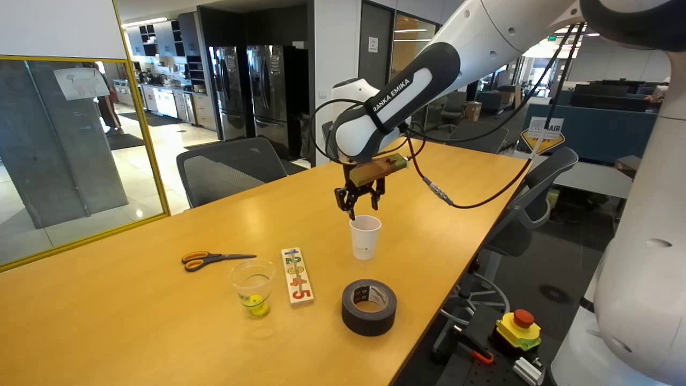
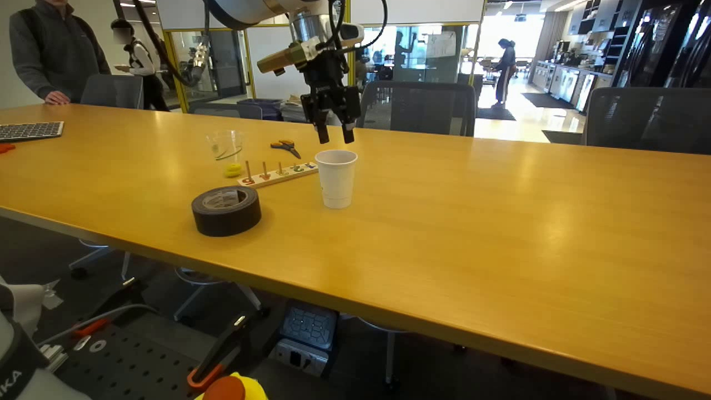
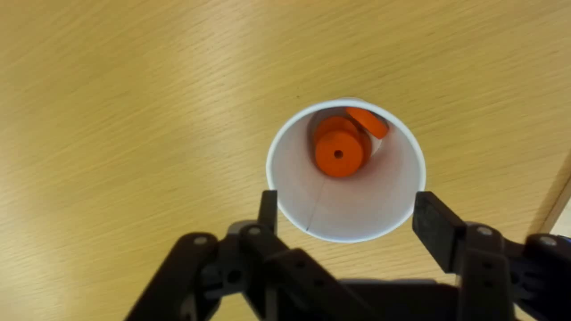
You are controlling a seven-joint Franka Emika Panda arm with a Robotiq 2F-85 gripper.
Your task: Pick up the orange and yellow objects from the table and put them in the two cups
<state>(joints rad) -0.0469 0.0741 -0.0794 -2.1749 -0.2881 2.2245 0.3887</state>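
Note:
The white cup point(image 1: 365, 241) stands upright on the wooden table point(image 1: 134, 321); it also shows in an exterior view point(image 2: 336, 186). In the wrist view several orange pieces point(image 3: 339, 166) lie inside this white cup point(image 3: 352, 214). The clear cup point(image 1: 252, 276) stands upright with yellow pieces point(image 1: 257, 306) at its bottom; their exact count is unclear. My gripper point(image 3: 346, 196) is open and empty, just above the white cup, with its fingers apart over the rim; both exterior views show it there too point(image 2: 336, 141). No loose orange or yellow piece shows on the table.
A black tape roll point(image 1: 369, 308) lies near the table's edge by the white cup. A numbered peg board point(image 1: 297, 276) lies between the cups. Orange-handled scissors point(image 1: 206, 259) lie beyond the clear cup. A keyboard point(image 2: 30, 131) lies at the table's far end.

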